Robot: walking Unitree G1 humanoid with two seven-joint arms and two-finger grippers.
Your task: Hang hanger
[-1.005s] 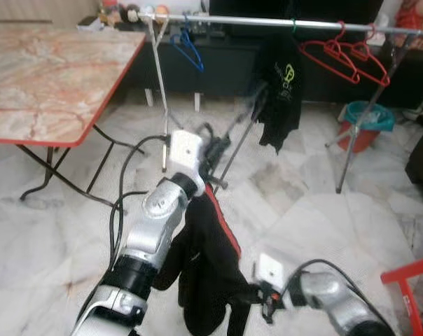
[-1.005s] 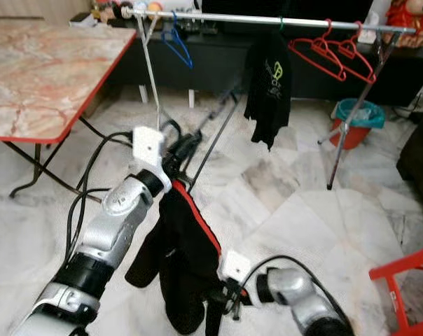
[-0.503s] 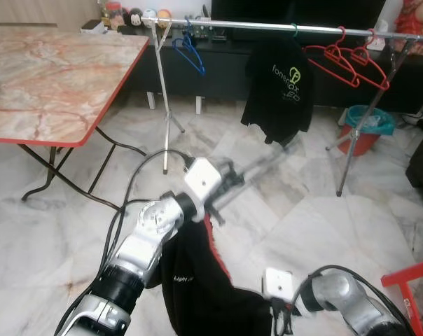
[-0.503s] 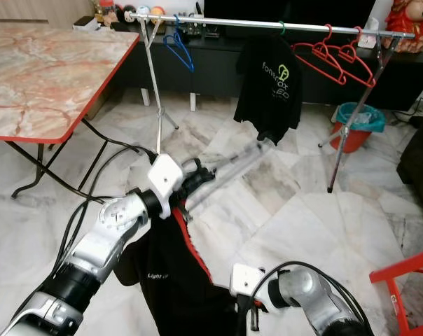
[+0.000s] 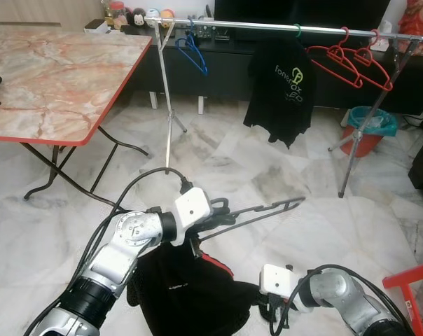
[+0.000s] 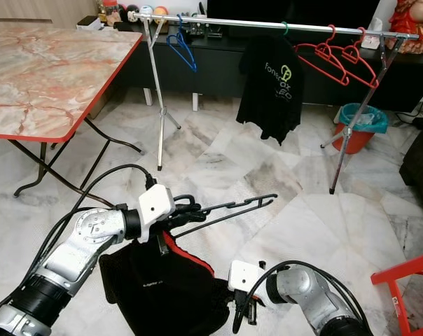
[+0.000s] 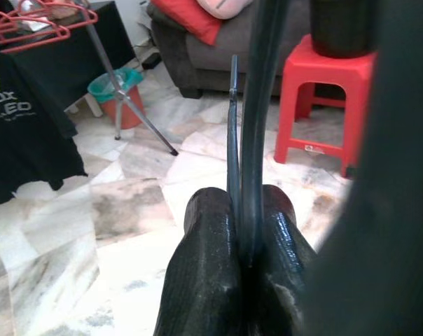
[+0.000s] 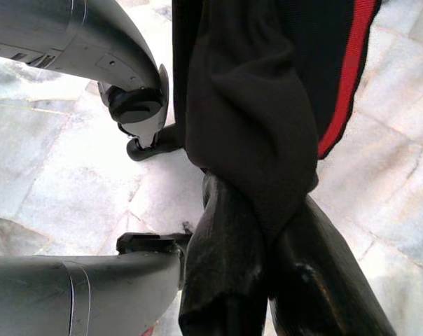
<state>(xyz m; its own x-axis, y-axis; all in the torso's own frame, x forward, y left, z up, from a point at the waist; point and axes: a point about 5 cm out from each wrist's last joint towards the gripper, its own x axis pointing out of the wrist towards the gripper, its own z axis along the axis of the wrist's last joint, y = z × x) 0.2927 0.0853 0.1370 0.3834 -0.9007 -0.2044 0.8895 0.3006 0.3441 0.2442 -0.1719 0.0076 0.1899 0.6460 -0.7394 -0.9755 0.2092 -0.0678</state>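
The left gripper (image 6: 185,212) is clamped on a black hanger (image 6: 229,208), which sticks out nearly level over the marble floor (image 5: 379,217), well short of the clothes rail (image 5: 267,26). In the left wrist view the fingers (image 7: 204,280) pinch the hanger's thin bars tightly between them. A black garment with red trim (image 6: 159,280) droops from the hanger, and the right gripper (image 8: 260,280) is closed on a bunched fold of it well above the floor.

The hanger looks light, stiff and narrow, so it may twist in a pinch; holding near its neck, as here, seems sound. The cloth is soft and limp, adding swinging weight. On the rail hang a blue hanger (image 5: 191,50) near the left end, a black shirt (image 5: 283,94) at the middle and red hangers (image 5: 351,61) towards the right end.
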